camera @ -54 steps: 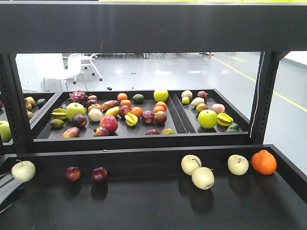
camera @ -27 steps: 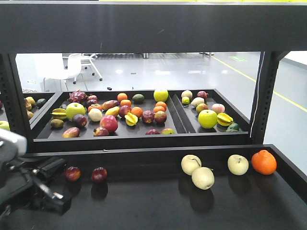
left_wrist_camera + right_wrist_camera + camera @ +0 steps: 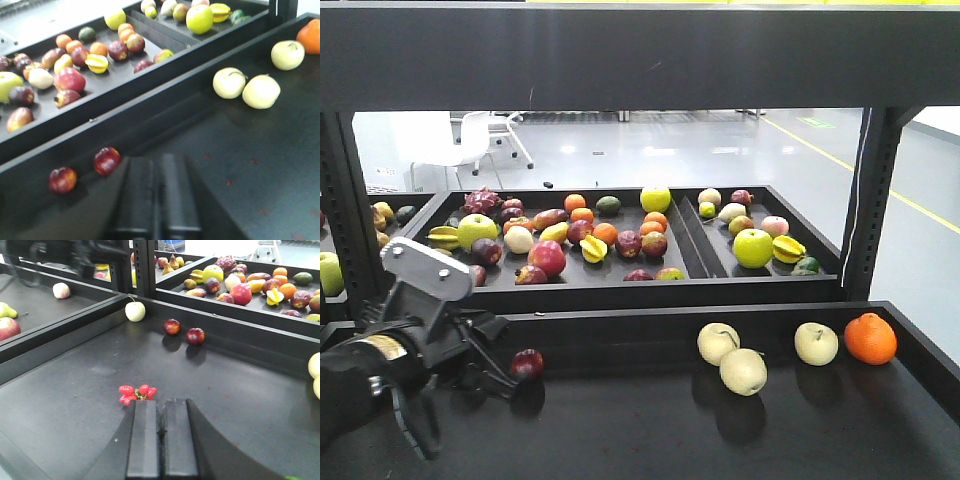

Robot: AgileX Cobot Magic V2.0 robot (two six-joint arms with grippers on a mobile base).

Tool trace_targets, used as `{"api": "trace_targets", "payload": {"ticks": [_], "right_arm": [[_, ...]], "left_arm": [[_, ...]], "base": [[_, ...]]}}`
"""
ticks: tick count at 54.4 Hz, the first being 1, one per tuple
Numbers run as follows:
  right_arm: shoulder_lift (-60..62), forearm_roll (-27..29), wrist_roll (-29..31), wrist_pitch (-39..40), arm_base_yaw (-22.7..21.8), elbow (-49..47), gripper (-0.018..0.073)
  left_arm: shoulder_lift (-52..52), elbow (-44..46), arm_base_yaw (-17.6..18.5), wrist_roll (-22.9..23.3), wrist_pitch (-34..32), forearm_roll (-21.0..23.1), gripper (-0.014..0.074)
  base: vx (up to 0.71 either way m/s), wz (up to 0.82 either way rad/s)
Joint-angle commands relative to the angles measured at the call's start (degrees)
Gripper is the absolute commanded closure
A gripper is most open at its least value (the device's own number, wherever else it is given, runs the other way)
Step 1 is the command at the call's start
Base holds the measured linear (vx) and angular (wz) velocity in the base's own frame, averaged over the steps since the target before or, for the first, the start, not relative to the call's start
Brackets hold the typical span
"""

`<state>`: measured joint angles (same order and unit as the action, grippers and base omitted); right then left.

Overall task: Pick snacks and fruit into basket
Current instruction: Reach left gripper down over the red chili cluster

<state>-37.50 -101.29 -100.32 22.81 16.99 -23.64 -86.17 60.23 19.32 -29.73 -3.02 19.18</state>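
The fruit I can find is a cluster of glossy red ovals on a green stem (image 3: pixel 137 392), lying on the dark shelf floor. My right gripper (image 3: pixel 160 403) is shut and empty, its left fingertip just short of the cluster. My left gripper (image 3: pixel 159 161) is also shut with nothing in it, hovering high over the shelf to the right of two small dark red fruits (image 3: pixel 106 160). In the front view the left arm (image 3: pixel 410 350) fills the lower left corner. The snacks and the basket are out of view.
Three pale yellow apples (image 3: pixel 743 371) and an orange (image 3: pixel 870 338) sit at the shelf's right. A raised ledge (image 3: pixel 620 322) separates it from back trays (image 3: pixel 692 250) of mixed fruit. Black uprights (image 3: pixel 865 200) flank the shelf. Another pale apple (image 3: pixel 135 311) lies by a post.
The left arm has come up from the lower left corner and swung right into the front view, now covering the pale apple and one dark red fruit.
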Motion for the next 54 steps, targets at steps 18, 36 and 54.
{"api": "trace_targets", "payload": {"ticks": [18,36,54], "right_arm": [[0.2,-0.8,0.5,-0.9,-0.2,-1.6,0.0568],[0.2,-0.8,0.5,-0.9,-0.2,-1.6,0.0568],[0.2,-0.8,0.5,-0.9,-0.2,-1.6,0.0568]], "left_arm": [[-7.3,2.6,-2.8,5.0,1.2,5.1,-0.0009],[-15.2,2.6,-2.8,6.0,3.9,4.9,-0.0008],[-20.2,2.6,-2.8,6.0,6.3,5.9,-0.0005]], "base": [[0.0,0.0],[0.0,0.0],[0.0,0.0]]}}
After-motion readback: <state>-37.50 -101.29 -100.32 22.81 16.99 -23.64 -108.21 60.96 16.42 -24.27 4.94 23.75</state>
